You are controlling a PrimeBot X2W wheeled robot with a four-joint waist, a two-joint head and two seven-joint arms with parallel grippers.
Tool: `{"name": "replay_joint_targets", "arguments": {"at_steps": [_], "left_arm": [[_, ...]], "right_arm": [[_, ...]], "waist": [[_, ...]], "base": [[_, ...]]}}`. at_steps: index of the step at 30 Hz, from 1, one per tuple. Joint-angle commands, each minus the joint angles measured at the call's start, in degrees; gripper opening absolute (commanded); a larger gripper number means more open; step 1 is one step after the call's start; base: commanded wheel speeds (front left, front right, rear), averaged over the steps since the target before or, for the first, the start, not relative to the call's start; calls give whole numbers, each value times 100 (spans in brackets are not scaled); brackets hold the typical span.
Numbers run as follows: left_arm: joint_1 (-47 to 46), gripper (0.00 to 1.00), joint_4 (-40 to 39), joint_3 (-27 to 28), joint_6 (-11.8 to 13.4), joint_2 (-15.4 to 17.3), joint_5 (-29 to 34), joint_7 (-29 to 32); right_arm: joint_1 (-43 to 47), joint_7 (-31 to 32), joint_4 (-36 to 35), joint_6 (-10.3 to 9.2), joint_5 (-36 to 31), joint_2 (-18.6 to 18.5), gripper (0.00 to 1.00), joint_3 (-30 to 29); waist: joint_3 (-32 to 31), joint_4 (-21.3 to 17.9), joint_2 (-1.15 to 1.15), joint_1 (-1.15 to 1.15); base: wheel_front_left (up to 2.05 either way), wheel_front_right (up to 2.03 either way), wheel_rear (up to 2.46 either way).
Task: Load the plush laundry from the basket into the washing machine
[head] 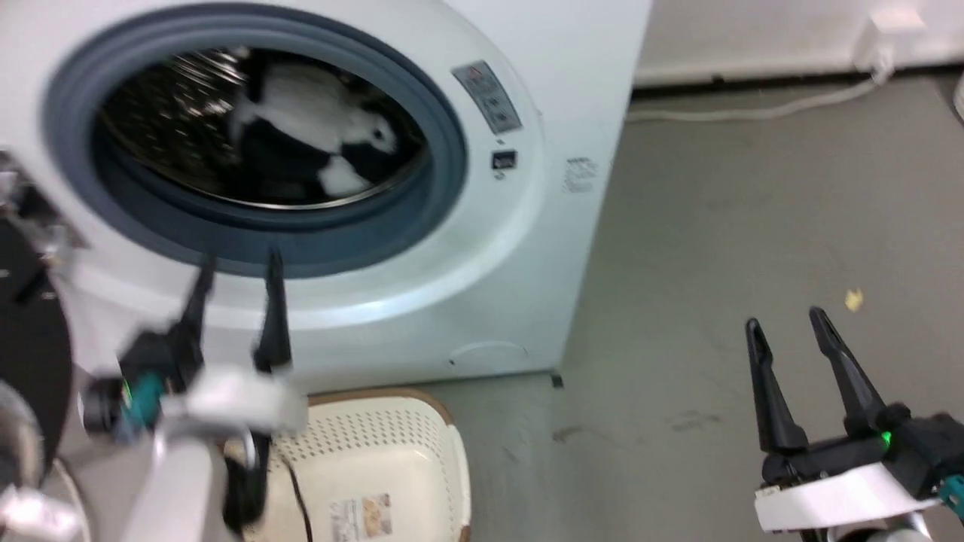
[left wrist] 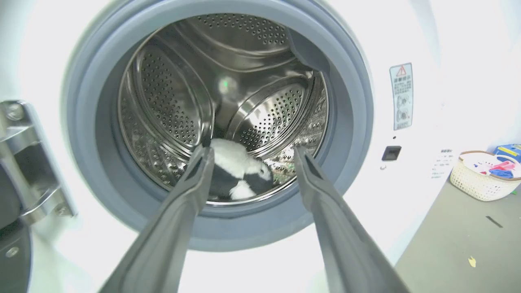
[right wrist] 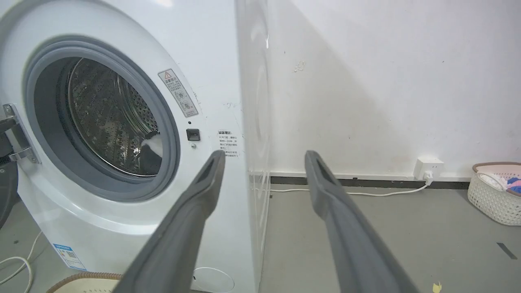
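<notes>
Upper left, inside the washer [head: 527,226], lies the plush [head: 316,120]. My left claw [head: 237,260] gapes unladen before the gasket [head: 339,248], right claw [head: 787,324] likewise lower right. Basket [head: 392,444] sits below; blurred dark door [head: 26,346], I think, left edge.

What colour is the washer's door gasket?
Plain blue-grey gasket on the washing machine, no pattern. Left wrist view shows it best.

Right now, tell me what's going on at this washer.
The panda plush lies inside the steel drum of the washing machine. The left gripper is open and empty, aimed at the porthole from outside. The right gripper is open too, over the floor beside the machine. The cream basket sits on the floor below the porthole.
</notes>
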Motion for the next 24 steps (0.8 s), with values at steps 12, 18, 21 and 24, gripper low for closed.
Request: {"name": "replay_joint_targets", "arguments": {"at_steps": [12,18,21,24], "left_arm": [[2153,100,-1172,36,372,-565,485,-30],[2489,100,-1332,-99,456,-735,594,-30],[2479,100,-1204,-44,357,-742,531,-30],[2465,100,-1010,-5,280,-755,440,-30]], "right_arm": [[607,-26,81,-5,1,4,100,56],[750,-26,101,-5,52,4,100,41],[790,-26,129,-5,26,4,100,30],[805,-26,140,-5,13,4,100,39]], "waist": [[-700,499,0,2],[-757,553,0,2],[-769,578,0,2],[-781,589,0,2]], "base": [[0,0,0],[0,0,0],[0,0,0],[0,0,0]]}}
